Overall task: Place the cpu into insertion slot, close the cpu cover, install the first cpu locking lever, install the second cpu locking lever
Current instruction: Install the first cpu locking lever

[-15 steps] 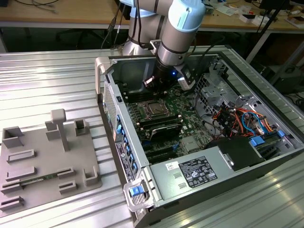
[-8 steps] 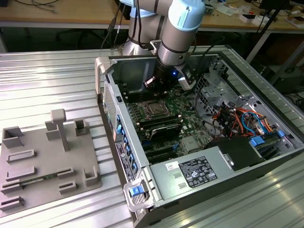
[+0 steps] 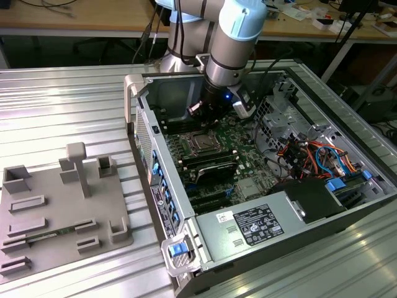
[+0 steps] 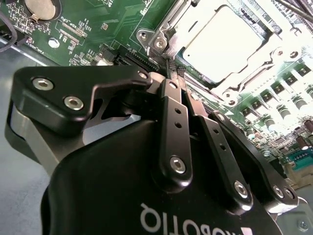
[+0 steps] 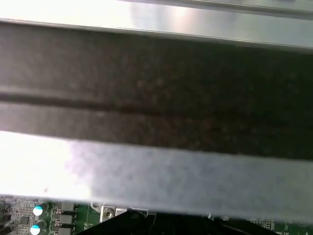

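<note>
Jaws: I see the black two-finger gripper (image 4: 175, 78) clenched, fingertips pressed together right at the socket's edge.
CPU: I see the flat silver-grey square cpu (image 4: 222, 41) seated in the black square insertion slot (image 3: 201, 142) on the green motherboard (image 3: 248, 139).
Cover: the thin silvery cpu cover (image 4: 254, 73) frame lies flat down around the chip.
Arm: I see it reaching into the open grey computer case (image 3: 162, 205), just beside the socket.
Side: a grey moulded fixture tray (image 3: 62, 211) rests on the ribbed metal table (image 3: 62, 99).
</note>
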Controlling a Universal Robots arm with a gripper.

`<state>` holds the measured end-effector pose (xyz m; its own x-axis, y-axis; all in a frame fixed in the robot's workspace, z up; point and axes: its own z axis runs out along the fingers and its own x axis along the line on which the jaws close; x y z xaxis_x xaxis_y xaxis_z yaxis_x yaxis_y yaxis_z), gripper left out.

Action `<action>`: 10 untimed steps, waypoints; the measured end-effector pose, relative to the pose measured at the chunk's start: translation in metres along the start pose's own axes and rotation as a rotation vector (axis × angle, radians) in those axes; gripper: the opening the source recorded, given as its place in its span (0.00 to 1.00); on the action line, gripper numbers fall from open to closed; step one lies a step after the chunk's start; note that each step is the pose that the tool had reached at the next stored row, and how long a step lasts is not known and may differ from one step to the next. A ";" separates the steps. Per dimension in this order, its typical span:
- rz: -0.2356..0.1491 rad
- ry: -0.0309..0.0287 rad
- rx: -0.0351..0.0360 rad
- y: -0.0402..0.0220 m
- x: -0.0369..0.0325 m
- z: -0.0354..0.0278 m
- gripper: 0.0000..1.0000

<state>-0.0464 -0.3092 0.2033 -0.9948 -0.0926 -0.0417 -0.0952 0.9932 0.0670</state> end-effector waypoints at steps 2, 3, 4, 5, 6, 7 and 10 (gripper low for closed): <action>0.000 0.0001 0.0035 0.0000 0.0000 0.0006 0.11; 0.000 0.0004 0.0054 0.0000 0.0000 0.0008 0.11; 0.000 0.0005 0.0073 0.0000 0.0000 0.0011 0.11; 0.000 0.0006 0.0088 0.0000 0.0000 0.0013 0.11; 0.000 0.0008 0.0111 -0.0001 0.0000 0.0016 0.11; 0.000 0.0010 0.0128 0.0000 0.0000 0.0017 0.11; -0.001 0.0016 0.0186 0.0000 0.0001 0.0028 0.11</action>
<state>-0.0464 -0.3090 0.2005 -0.9948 -0.0932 -0.0402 -0.0951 0.9943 0.0484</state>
